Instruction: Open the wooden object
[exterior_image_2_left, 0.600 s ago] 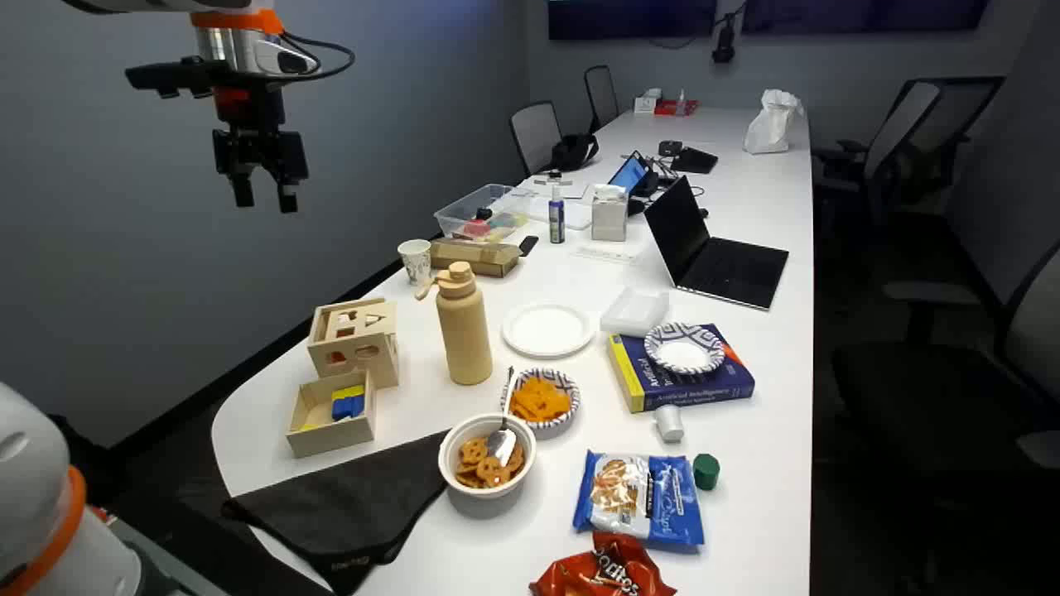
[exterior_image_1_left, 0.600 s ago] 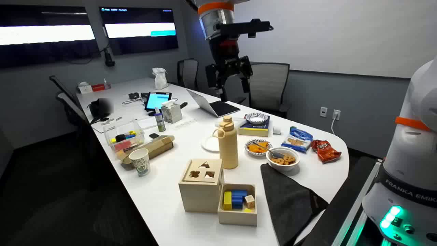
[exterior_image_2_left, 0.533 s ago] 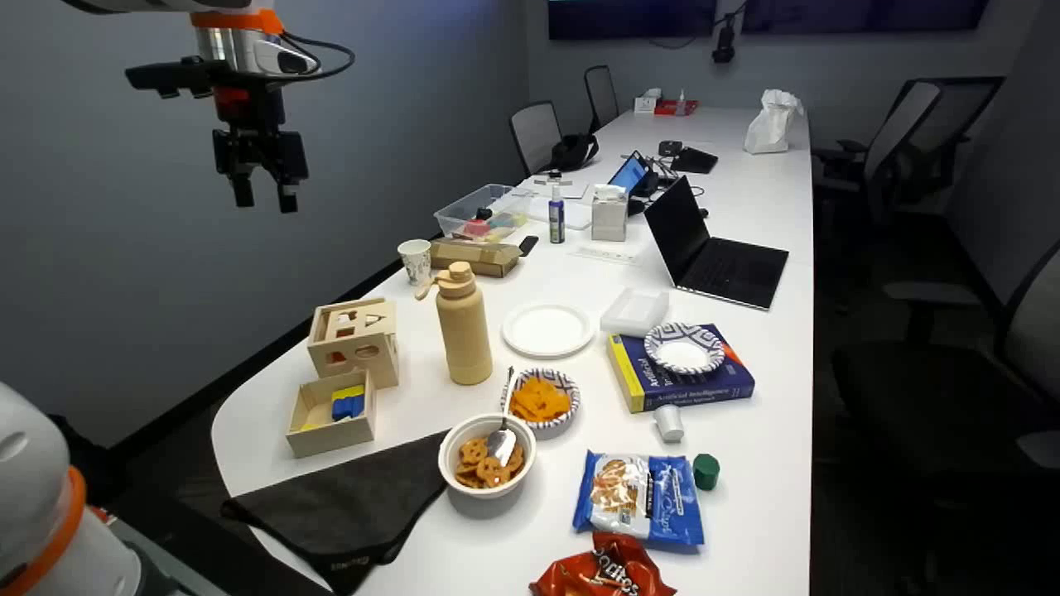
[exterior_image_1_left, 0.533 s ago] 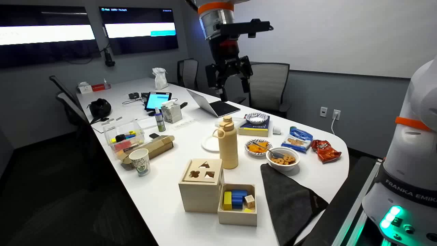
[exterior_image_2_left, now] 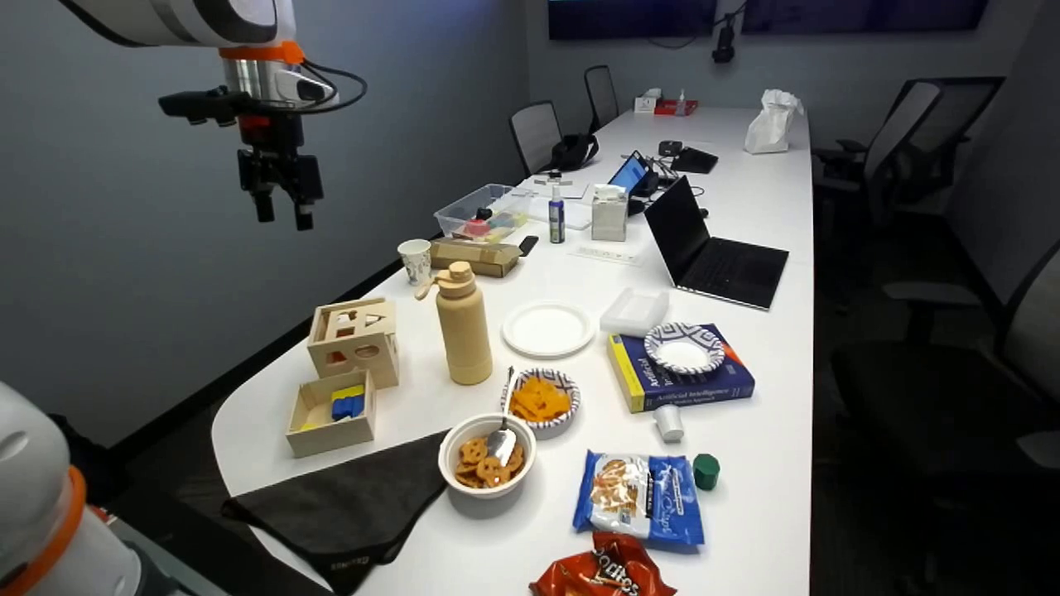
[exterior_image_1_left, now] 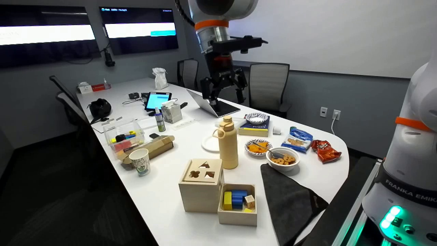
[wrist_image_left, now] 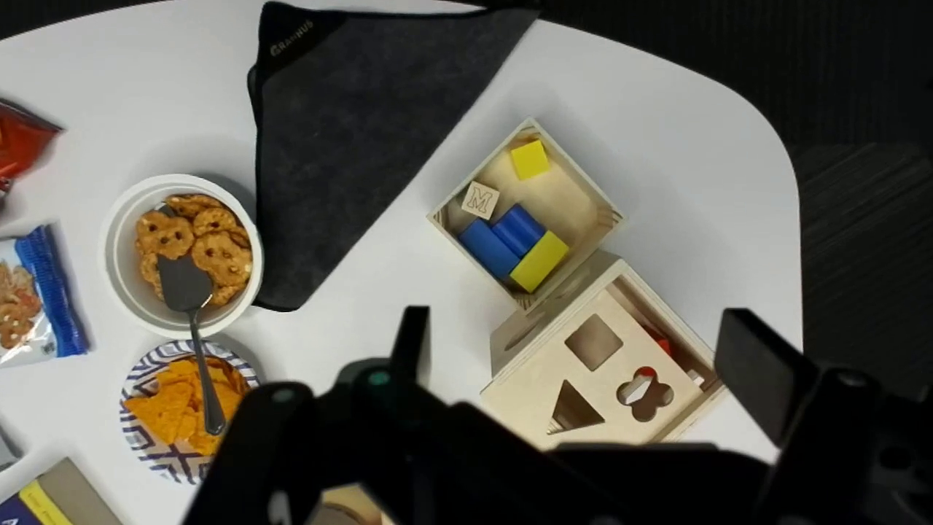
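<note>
In an exterior view, the wooden object (exterior_image_1_left: 201, 196) stands on the counter (exterior_image_1_left: 164, 205). Just right of it sits the block box (exterior_image_1_left: 238, 218); near it, behind and rightward, the bottle (exterior_image_1_left: 228, 148); farther to its right, the cloth (exterior_image_1_left: 288, 201) and bowl (exterior_image_1_left: 282, 167); behind it, leftward, the cup (exterior_image_1_left: 139, 162); well above it, the pincer (exterior_image_1_left: 227, 100).

Pale wooden box (exterior_image_1_left: 200, 197) — upright on table (exterior_image_1_left: 179, 227); hole-pierced top panel (wrist_image_left: 601, 383), gap along one edge.
</note>
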{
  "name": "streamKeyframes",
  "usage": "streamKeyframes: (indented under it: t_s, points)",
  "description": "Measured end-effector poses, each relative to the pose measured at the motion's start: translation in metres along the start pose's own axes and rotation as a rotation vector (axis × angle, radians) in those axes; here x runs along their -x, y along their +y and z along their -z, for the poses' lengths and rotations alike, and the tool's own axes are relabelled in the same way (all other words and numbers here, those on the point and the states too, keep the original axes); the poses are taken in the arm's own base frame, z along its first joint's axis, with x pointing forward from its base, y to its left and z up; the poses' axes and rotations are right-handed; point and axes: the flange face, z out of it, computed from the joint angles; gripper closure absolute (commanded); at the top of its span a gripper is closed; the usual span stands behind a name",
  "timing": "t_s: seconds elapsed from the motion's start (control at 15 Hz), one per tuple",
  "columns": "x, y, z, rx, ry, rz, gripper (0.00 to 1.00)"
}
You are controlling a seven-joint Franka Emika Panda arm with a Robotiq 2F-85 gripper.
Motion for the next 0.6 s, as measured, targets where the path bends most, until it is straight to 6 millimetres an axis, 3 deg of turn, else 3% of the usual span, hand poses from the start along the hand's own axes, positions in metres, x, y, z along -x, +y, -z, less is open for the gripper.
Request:
streamKeyframes:
  t_s: [0.6]
  points:
    - [-0.042,-0.042,-0.082,-0.123,0.081,-0.168,0.00]
